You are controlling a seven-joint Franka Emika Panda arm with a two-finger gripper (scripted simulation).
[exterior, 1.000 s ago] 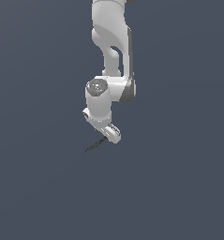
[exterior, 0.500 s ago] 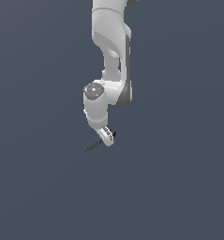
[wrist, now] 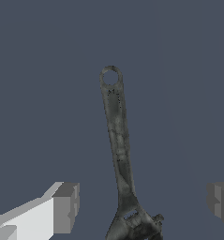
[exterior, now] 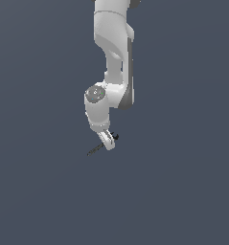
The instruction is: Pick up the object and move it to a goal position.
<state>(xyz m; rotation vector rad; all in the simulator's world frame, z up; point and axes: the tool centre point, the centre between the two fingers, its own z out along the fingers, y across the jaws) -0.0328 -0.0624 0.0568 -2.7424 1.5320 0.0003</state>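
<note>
Claw [wrist: 141,206] fingers stand wide apart, one blocky grey pad [wrist: 66,208] on each side of the wrench [wrist: 119,145], neither touching it. Nothing else lies on the plain, matte slate-blue surface [exterior: 183,191] around them. In the exterior view the white, smooth-shelled arm [exterior: 113,57] reaches down over the tool. Its handle is slim, mottled grey-green metal ending in a ring hole; its darker jawed head sits between the fingers.

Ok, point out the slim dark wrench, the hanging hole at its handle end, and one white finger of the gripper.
Slim dark wrench [wrist: 119,140]: wrist view, middle of the grey-green handle.
Hanging hole [wrist: 110,76]: wrist view, ring at the handle's far end.
White fingers [wrist: 65,207]: wrist view, grey pad face of one finger, clear of the wrench.
</note>
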